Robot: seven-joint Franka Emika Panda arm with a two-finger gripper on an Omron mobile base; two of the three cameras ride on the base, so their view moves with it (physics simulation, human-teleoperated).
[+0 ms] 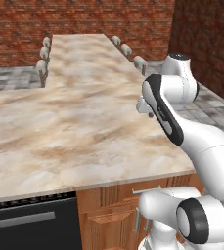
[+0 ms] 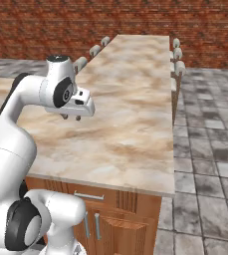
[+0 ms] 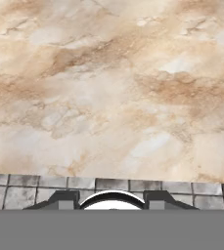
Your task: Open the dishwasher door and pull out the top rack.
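Note:
The dishwasher door (image 1: 33, 229) is a flat black panel under the counter at the bottom left of the left base view. It stands closed, with a grey bar handle (image 1: 20, 220) and a dark control strip (image 1: 33, 200) above it. The top rack is hidden behind the door. My gripper (image 2: 71, 118) hangs above the marble counter (image 2: 130, 99), pointing down, well to the right of the dishwasher. In the hand view its two dark fingertips (image 3: 64, 197) stand apart with nothing between them, so the gripper (image 3: 111, 200) is open. The hand (image 1: 144, 106) also shows beside the arm's elbow.
Brown wooden cabinets (image 1: 108, 215) with a drawer handle (image 1: 145, 189) sit under the counter, right of the dishwasher. Grey stools (image 1: 41, 66) line both long sides of the island. Brick walls (image 2: 46, 30) stand behind, and grey tiled floor (image 2: 205, 149) runs along the right.

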